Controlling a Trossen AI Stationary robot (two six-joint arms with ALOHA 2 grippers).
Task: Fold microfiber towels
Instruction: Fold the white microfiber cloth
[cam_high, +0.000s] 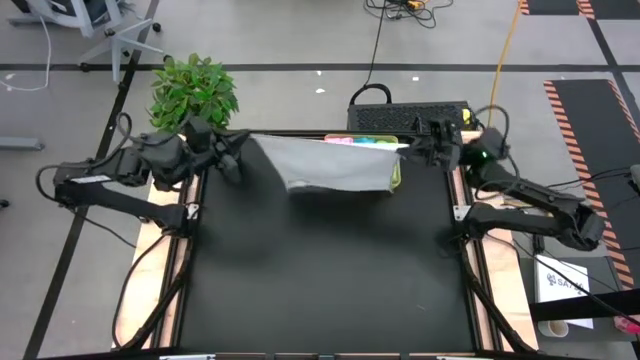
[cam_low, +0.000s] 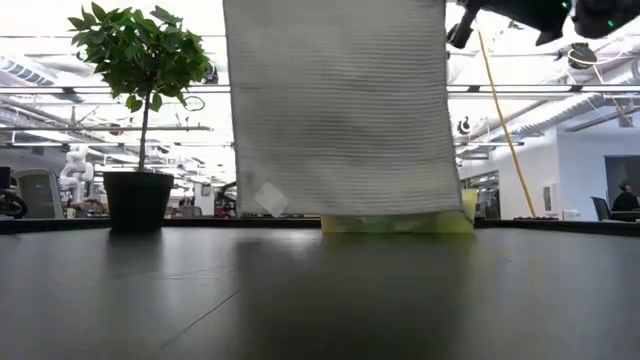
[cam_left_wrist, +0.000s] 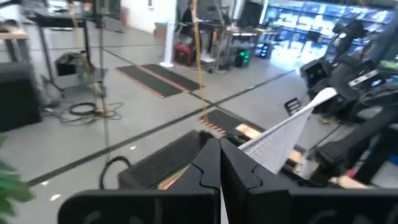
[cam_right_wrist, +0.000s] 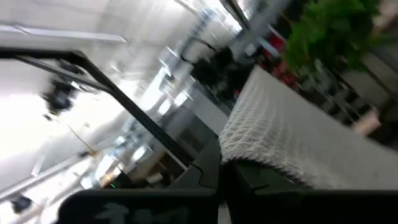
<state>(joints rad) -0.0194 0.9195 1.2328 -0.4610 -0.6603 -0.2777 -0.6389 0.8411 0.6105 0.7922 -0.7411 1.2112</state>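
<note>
Black matting is lying under the white towel (cam_high: 335, 165), which both grippers are holding stretched above the tray (cam_high: 396, 172): left gripper (cam_high: 243, 150) and right gripper (cam_high: 412, 150) pinched tight on its top corners; uneven lowering risks skewing the fold

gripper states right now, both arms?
Left gripper: shut on one top corner of the white towel, holding it up.
Right gripper: shut on the other top corner of that towel.
</note>
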